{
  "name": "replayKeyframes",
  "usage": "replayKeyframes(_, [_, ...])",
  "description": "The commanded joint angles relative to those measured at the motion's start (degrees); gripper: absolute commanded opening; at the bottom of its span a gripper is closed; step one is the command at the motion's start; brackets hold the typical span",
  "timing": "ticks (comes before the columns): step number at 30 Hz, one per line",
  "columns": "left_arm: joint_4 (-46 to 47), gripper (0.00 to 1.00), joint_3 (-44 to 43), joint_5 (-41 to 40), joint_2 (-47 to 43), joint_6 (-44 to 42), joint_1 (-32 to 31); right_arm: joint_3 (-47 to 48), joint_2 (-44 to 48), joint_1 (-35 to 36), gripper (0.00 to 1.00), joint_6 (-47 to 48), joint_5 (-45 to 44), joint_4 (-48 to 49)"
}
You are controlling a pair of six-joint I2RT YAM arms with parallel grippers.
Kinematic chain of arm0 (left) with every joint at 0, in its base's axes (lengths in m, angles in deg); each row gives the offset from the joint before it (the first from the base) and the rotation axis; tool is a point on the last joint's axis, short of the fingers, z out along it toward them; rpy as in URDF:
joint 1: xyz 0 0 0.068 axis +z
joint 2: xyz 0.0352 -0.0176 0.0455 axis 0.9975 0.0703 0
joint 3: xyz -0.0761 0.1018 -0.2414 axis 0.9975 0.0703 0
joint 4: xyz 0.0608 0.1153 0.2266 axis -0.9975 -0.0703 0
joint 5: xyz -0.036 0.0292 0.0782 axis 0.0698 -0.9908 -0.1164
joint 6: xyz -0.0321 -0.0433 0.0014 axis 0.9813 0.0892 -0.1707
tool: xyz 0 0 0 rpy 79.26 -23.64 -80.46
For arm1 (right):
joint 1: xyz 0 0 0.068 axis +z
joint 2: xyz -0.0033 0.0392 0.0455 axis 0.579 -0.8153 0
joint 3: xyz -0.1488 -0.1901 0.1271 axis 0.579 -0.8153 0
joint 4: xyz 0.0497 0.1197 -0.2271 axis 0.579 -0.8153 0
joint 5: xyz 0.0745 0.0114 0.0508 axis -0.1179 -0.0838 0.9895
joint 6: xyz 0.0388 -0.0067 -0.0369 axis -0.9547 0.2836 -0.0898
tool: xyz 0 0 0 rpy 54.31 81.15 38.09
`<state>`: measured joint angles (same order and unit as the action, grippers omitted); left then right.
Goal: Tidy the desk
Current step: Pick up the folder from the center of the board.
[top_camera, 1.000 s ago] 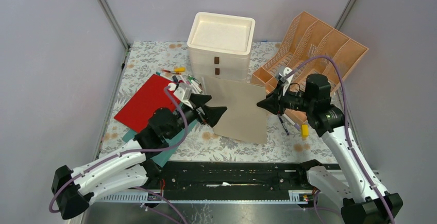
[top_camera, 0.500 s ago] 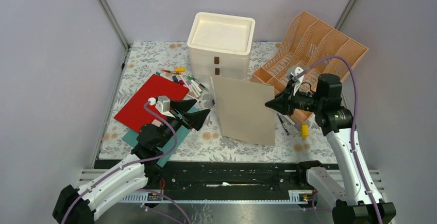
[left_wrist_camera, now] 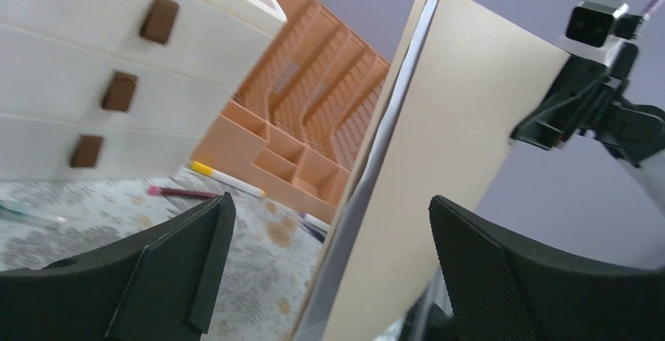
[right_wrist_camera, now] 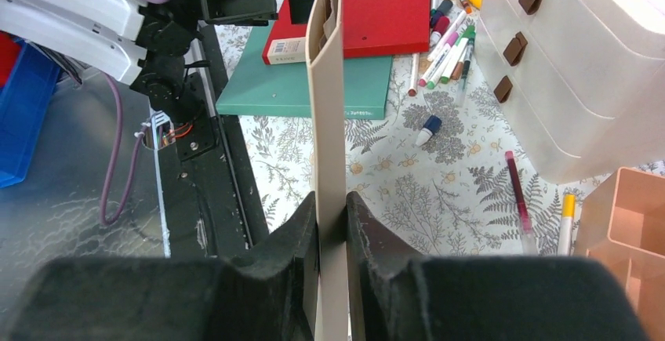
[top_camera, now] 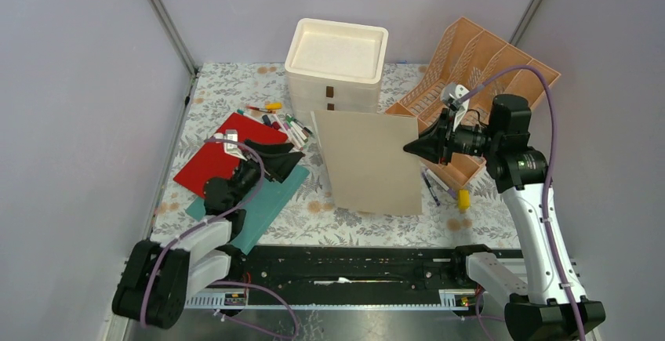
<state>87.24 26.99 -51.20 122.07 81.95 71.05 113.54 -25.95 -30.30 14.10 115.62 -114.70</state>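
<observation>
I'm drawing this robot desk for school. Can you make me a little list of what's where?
right fingers: shut on beige folder, held upright
left fingers: open, empty, near red folder
teal folder: partly under red folder
back: white drawers, orange rack
pens: loose on desk beside drawers

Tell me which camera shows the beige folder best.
Top external: the flat beige cardboard folder shows its whole broad face. The right wrist sees only its thin edge, clamped in the right pincer. The left wrist sees it obliquely, bottom cut off.
</observation>
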Motion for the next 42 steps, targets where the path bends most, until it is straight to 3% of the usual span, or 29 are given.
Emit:
replayKeyframes(1, [23.3,0.99,0.7,11.1,8.1,11.5,2.1,3.6,0.3,-0.2,0.00,-1.9,2.2,-0.9])
replayKeyframes(16, [23.4,0.99,-5.0,17.0,14.8,8.8,2.1,5.4,-0.6,-0.2,0.00,-5.4,3.2,-0.7])
replayKeyframes(29, [22.9,0.98,-11.8,19.5,20.7,7.0,-5.1,5.7,-1.7,-0.1,0.00,-9.3,6.5,1.8])
replayKeyframes(33, [23.0,0.76,-14.8,21.9,22.4,7.1,-9.1,4.5,-2.3,-0.1,0.00,-9.4,5.8,2.8])
replayKeyframes(36, [23.1,0.54,-15.5,23.5,22.3,8.3,-9.4,3.4,-2.7,-0.1,0.00,-8.0,5.0,2.4])
replayKeyframes(39, [23.1,0.09,-14.8,22.9,20.4,8.4,-9.3,3.0,-2.7,-0.1,0.00,-3.9,2.7,-0.5])
replayKeyframes(40, [23.0,0.00,-14.3,22.7,19.6,8.2,-9.3,3.0,-2.7,-0.1,0.00,-1.6,2.0,-2.0])
replayKeyframes(42, [22.5,0.00,-13.8,22.3,18.3,7.9,-9.3,2.7,-2.7,-0.2,0.04,3.5,0.4,-5.0])
